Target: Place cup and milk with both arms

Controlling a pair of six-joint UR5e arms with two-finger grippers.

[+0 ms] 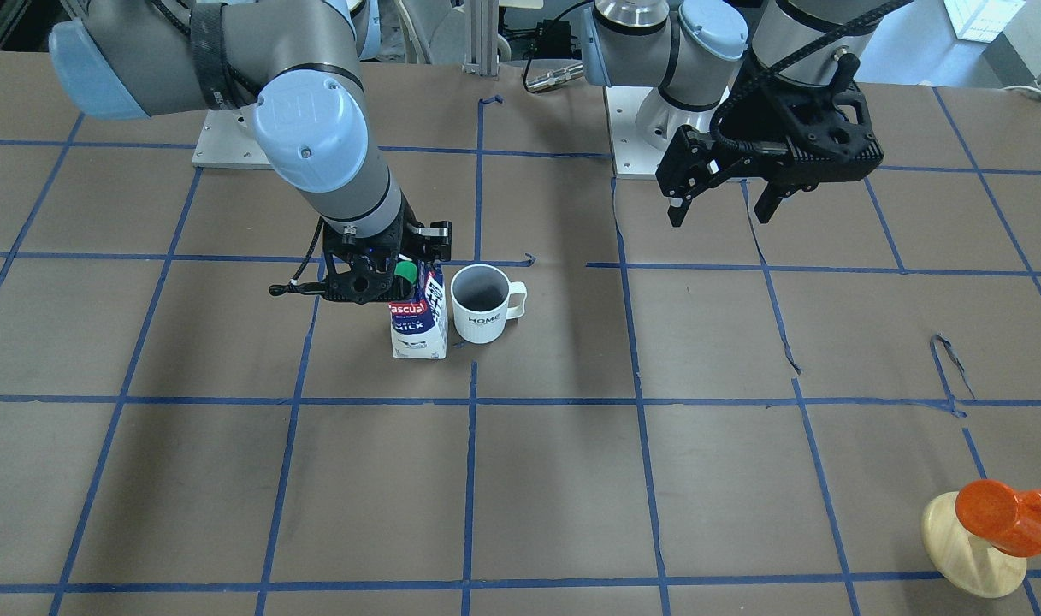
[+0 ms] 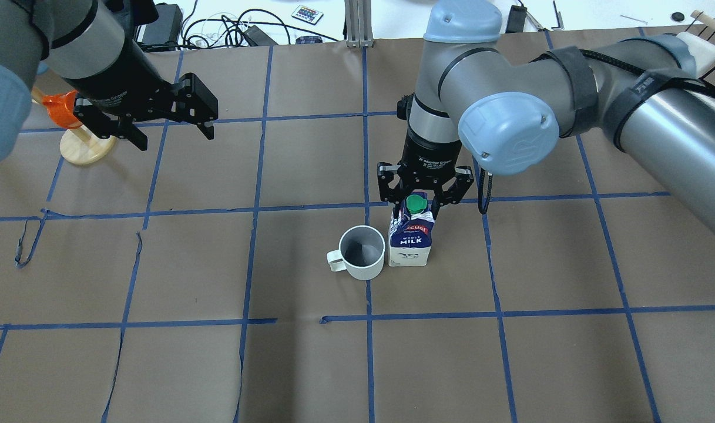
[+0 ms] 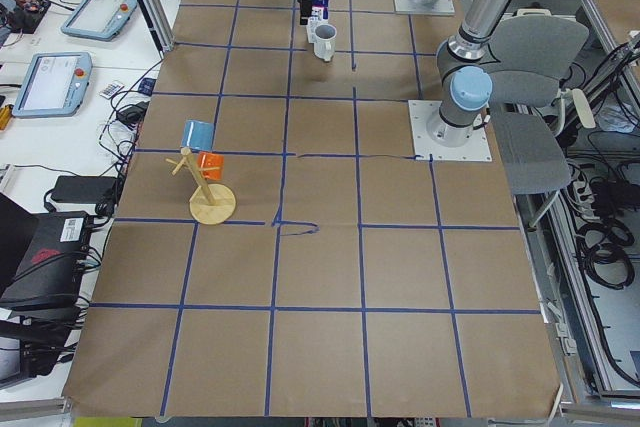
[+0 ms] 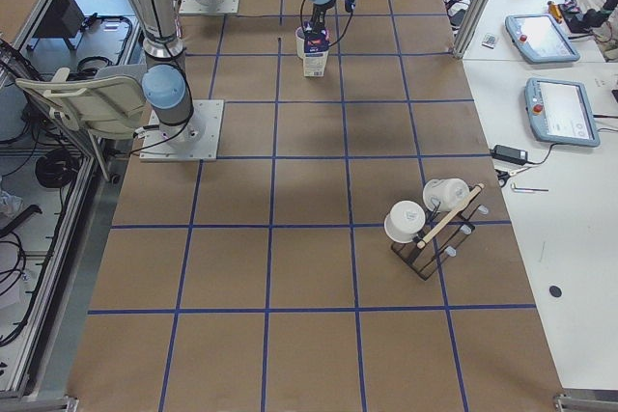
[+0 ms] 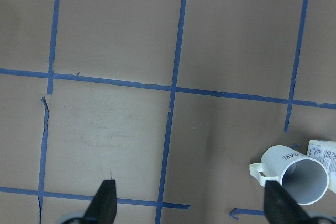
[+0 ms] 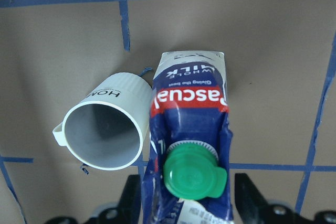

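The milk carton (image 1: 419, 321) stands upright on the brown table, green cap on top. The white cup (image 1: 479, 305) stands upright and empty right beside it, handle pointing away from the carton. Both also show in the overhead view, carton (image 2: 411, 238) and cup (image 2: 363, 254). My right gripper (image 2: 425, 197) is open, and its fingers straddle the carton's top with small gaps on both sides in the right wrist view (image 6: 189, 203). My left gripper (image 2: 172, 138) is open and empty, raised well off to the side; its wrist view shows the cup (image 5: 294, 174) at lower right.
An orange thing on a wooden disc stand (image 1: 995, 522) sits near the table's far edge on my left side. A rack with white mugs (image 4: 425, 224) stands on my right side. The arms' base plates (image 1: 221, 137) are at the table's robot edge.
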